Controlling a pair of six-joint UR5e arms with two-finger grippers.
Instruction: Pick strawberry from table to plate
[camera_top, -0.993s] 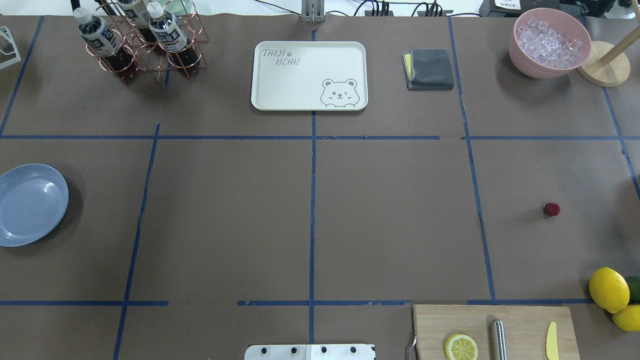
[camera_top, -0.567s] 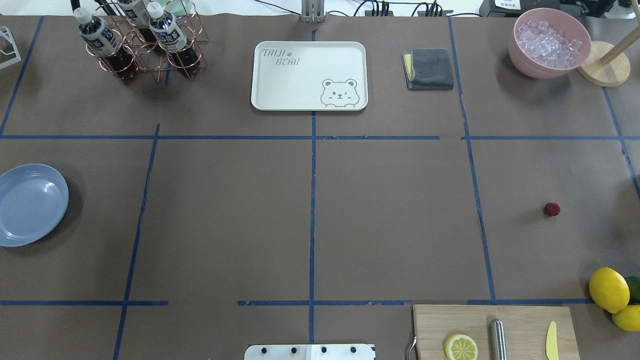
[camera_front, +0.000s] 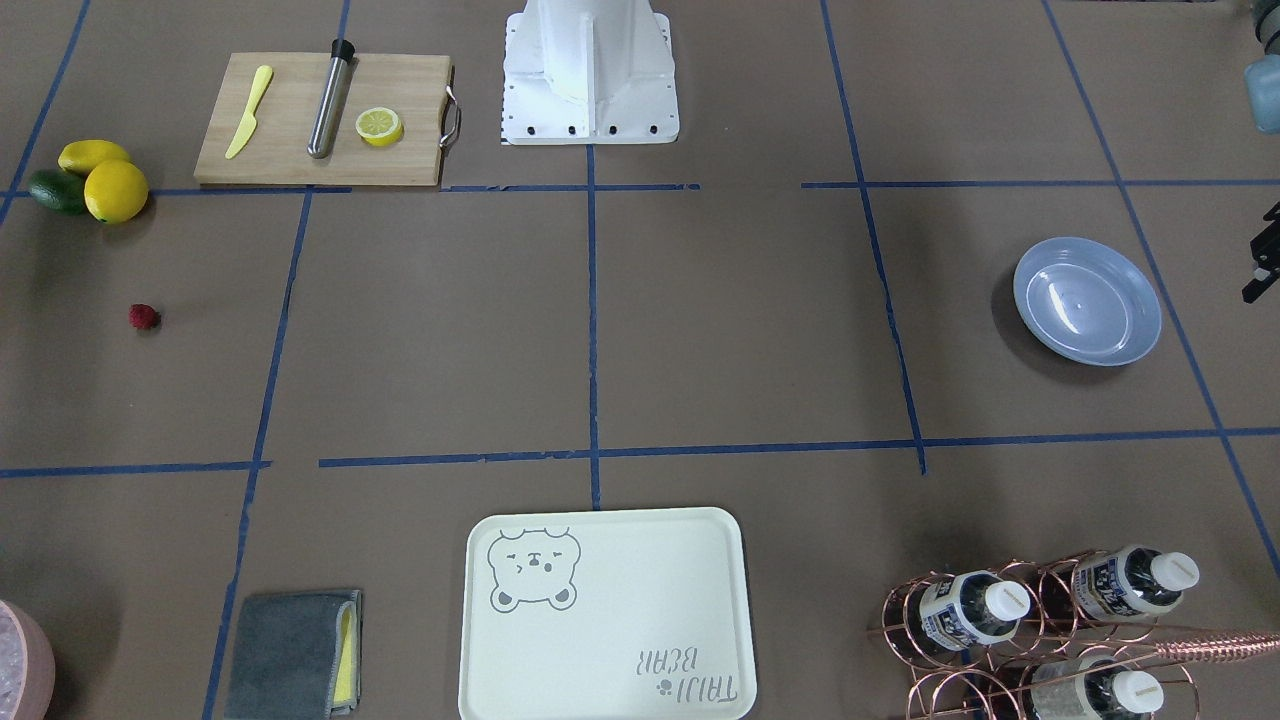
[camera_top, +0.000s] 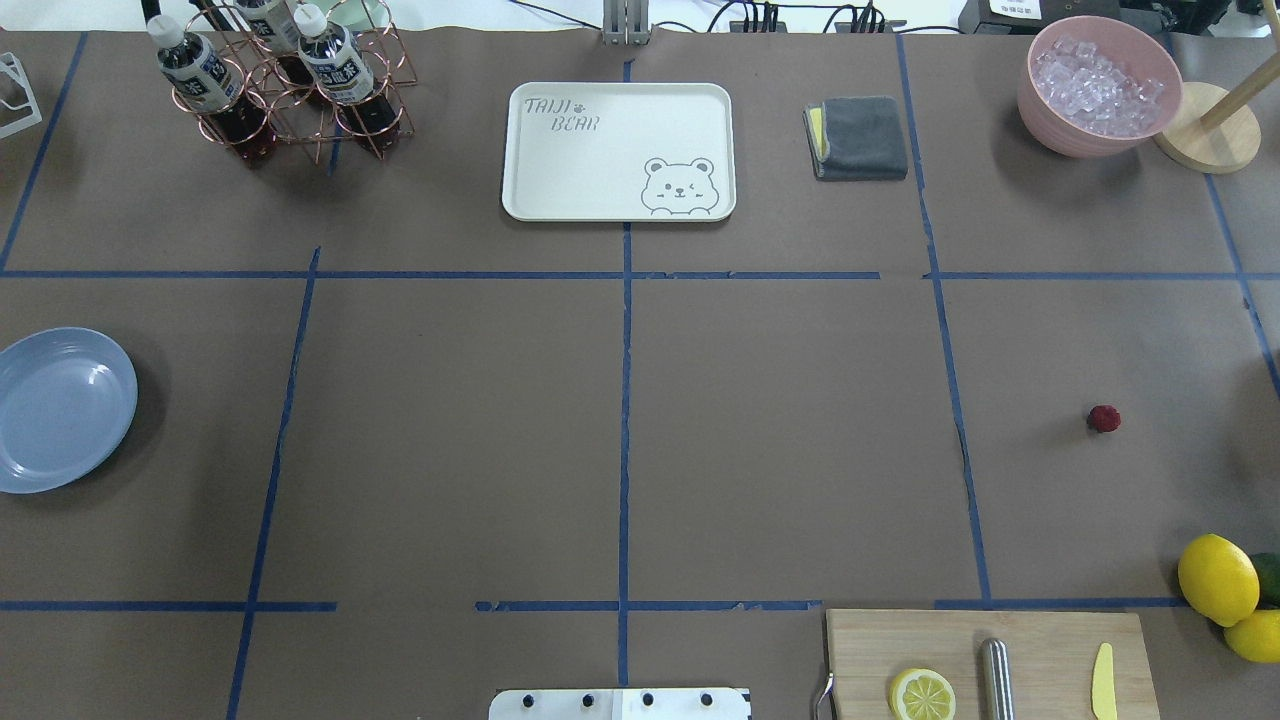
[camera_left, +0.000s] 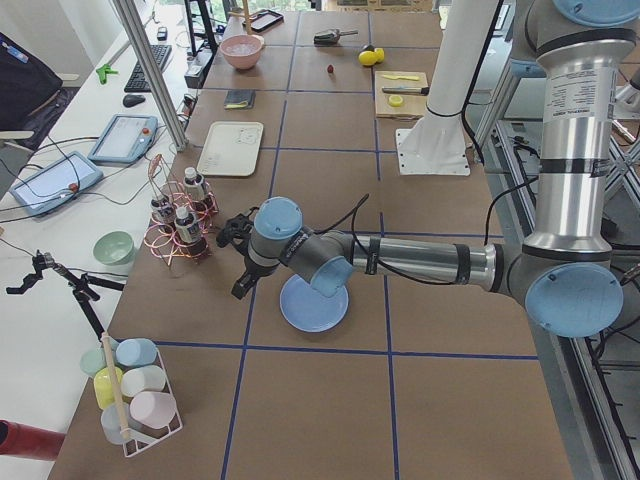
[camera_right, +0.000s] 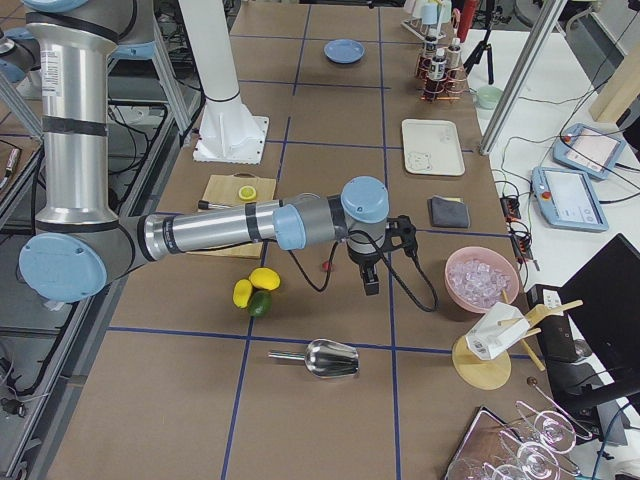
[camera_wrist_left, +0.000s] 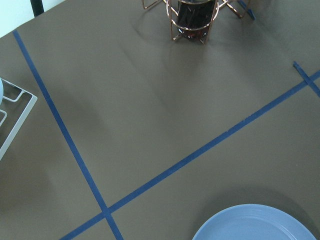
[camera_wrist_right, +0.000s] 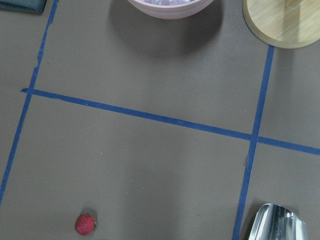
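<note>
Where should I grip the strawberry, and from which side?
Pinch the strawberry across its rounded middle, coming straight down from above: it is tiny and low, lying alone on the table, with the lemons well clear.

White side desk (camera_left: 70, 215) with 2 tablets (camera_left: 122, 137), slanted silver frame post (camera_left: 150, 70) beside it, even indoor light

1. We see the near arm (camera_right: 215, 229) stretched low over the table (camera_right: 320, 420), its right gripper (camera_right: 371, 285) pointing down; we cannot tell how its jaws stand.
2. The strawberry (camera_right: 327, 266) lies on the bare table just beside that gripper, not touching it.
3. Two lemons (camera_right: 263, 278) and a metal scoop (camera_right: 328, 357) lie nearby.
4. The plate (camera_right: 343, 50) sits well apart, at the table's far end.
</note>
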